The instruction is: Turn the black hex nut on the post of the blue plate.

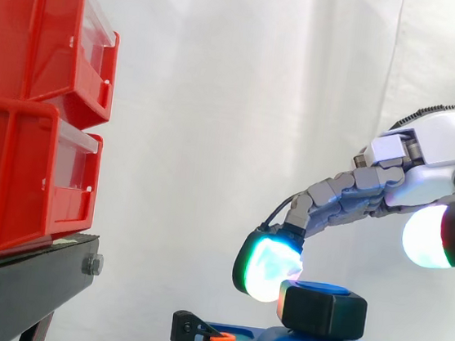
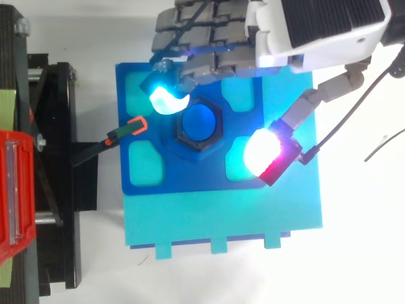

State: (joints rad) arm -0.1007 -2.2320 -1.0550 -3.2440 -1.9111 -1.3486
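The black hex nut (image 1: 323, 310) sits on the blue post (image 2: 200, 120) in the middle of the blue plate (image 2: 190, 178). My hand (image 1: 435, 153) reaches in from the right above the plate, its fingers stretched out and bent slightly down. One cyan-glowing fingertip (image 1: 270, 266) rests against the nut's left side; from above this pad (image 2: 166, 99) lies at the nut's (image 2: 201, 147) upper-left corner. The thumb's white and red pad (image 2: 262, 151) hovers to the nut's right, raised above it and apart from it (image 1: 432, 235).
Two stacked red bins (image 1: 29, 107) stand on a black stand (image 1: 18, 278) at the left. A small black clamp with an orange tip (image 2: 130, 128) grips the plate's left edge. The plate lies on a larger cyan base (image 2: 221, 218).
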